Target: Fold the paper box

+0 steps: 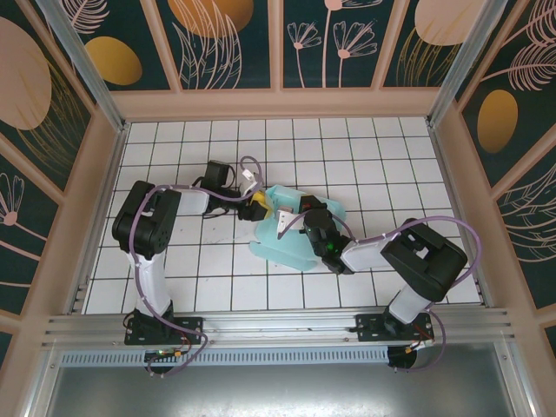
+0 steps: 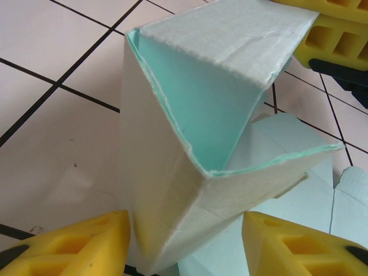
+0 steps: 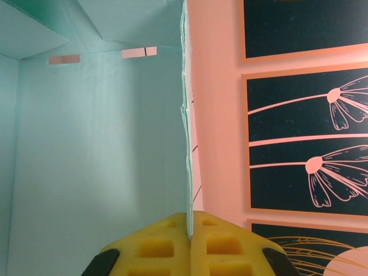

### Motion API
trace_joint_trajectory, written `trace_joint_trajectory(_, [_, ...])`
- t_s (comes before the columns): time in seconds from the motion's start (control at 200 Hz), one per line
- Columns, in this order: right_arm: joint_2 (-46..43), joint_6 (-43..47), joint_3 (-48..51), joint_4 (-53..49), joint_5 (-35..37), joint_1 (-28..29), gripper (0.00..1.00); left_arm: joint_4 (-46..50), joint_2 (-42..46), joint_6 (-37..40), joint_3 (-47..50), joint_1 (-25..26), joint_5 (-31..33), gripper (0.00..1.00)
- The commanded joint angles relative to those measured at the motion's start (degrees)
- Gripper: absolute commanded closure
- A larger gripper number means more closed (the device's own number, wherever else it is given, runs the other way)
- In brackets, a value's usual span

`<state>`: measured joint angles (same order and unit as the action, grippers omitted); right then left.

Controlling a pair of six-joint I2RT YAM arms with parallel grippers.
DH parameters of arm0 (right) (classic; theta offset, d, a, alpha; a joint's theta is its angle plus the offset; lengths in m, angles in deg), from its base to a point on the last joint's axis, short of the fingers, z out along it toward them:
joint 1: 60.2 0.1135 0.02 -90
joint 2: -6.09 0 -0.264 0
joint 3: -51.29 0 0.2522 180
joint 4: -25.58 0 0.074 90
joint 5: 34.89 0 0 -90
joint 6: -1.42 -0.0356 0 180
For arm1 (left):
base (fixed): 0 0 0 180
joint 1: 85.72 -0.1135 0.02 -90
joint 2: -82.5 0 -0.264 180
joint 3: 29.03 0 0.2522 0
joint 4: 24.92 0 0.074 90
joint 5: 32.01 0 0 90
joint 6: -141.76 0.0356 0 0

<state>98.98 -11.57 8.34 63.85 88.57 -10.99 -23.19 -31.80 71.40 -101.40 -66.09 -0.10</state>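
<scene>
The paper box (image 1: 287, 239) is a pale aqua card piece lying partly opened on the white tiled table (image 1: 200, 148), between the two arms. In the left wrist view one creased corner of the paper box (image 2: 190, 144) stands up as an open tube. My left gripper (image 2: 187, 244) has its yellow fingers (image 2: 75, 244) apart on either side of that corner. My right gripper (image 3: 188, 236) is shut on the thin edge of an upright panel of the paper box (image 3: 98, 144). From above, the left gripper (image 1: 260, 207) is at the box's left side and the right gripper (image 1: 297, 214) is over its middle.
Peach frame rails and dark floral wall panels (image 1: 278, 95) enclose the table on three sides. Purple cables (image 1: 434, 221) loop over both arms. The right gripper's yellow fingers (image 2: 336, 37) sit just past the box in the left wrist view. Bare tiles lie toward the back and both sides.
</scene>
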Motion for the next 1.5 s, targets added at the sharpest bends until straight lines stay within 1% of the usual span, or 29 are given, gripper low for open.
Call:
trace_joint_trajectory(0.0, [0.1,-0.3,-1.5,1.5,1.0,-0.1,1.0,-2.6,-0.2,-1.1,0.1,0.7,-1.9,0.5])
trace_joint_trajectory(0.025, [0.0,-0.3,-1.6,1.5,1.1,-0.1,1.0,-2.8,-0.3,-1.2,0.0,0.8,-2.1,0.53])
trace_joint_trajectory(0.055, [0.2,-0.4,-1.6,1.5,1.1,0.0,1.0,-2.7,-0.4,-1.2,-0.2,1.0,-2.2,0.54])
trace_joint_trajectory(0.21, [0.3,-0.2,-1.8,1.5,1.4,0.0,1.0,-3.1,-0.4,-1.2,-0.5,1.7,-2.1,0.54])
trace_joint_trajectory(0.32, [0.5,0.0,-1.9,1.6,1.5,0.1,1.0,-4.1,-0.3,-2.1,-0.2,1.7,-1.7,0.56])
trace_joint_trajectory(0.41, [0.8,0.0,-2.0,2.0,1.7,0.2,1.0,-8.1,-0.3,-5.6,1.0,1.9,1.0,0.57])
trace_joint_trajectory(0.515, [1.0,-0.2,-2.1,2.3,1.8,0.3,1.0,-15.4,0.3,-10.5,2.5,2.0,5.0,0.57])
trace_joint_trajectory(0.531, [0.9,-0.2,-2.1,2.3,1.7,0.4,1.0,-16.3,0.3,-11.1,4.0,2.0,5.4,0.57])
trace_joint_trajectory(0.591, [1.0,-0.4,-2.1,2.3,1.7,0.4,1.0,-18.6,0.5,-12.6,4.8,2.1,6.7,0.57])
trace_joint_trajectory(0.721, [0.8,-1.0,-2.4,2.0,1.3,0.6,1.0,-20.5,0.1,-14.6,4.9,2.5,10.4,0.56])
trace_joint_trajectory(0.911, [0.7,-2.4,-3.0,0.4,1.1,0.9,1.0,-22.8,-0.3,-17.1,4.3,2.9,10.8,0.57])
trace_joint_trajectory(1.041, [1.0,-3.6,-3.4,-0.8,1.2,1.1,1.0,-23.5,-0.5,-17.9,3.9,3.9,12.5,0.58])
trace_joint_trajectory(1.181, [1.2,-5.3,-3.9,-1.8,1.4,1.3,1.0,-26.7,-0.9,-21.0,4.9,4.2,14.3,0.6])
trace_joint_trajectory(1.286, [1.1,-7.0,-4.3,-3.8,1.2,1.3,1.0,-28.7,-0.9,-22.6,5.4,4.2,15.5,0.59])
trace_joint_trajectory(1.411, [0.9,-9.9,-5.6,-9.0,0.6,1.4,1.0,-30.9,-0.5,-23.9,6.3,4.1,16.9,0.52])
trace_joint_trajectory(1.496, [0.8,-12.0,-6.3,-11.7,0.2,1.5,1.0,-31.1,-0.5,-24.2,6.3,4.2,17.3,0.52])
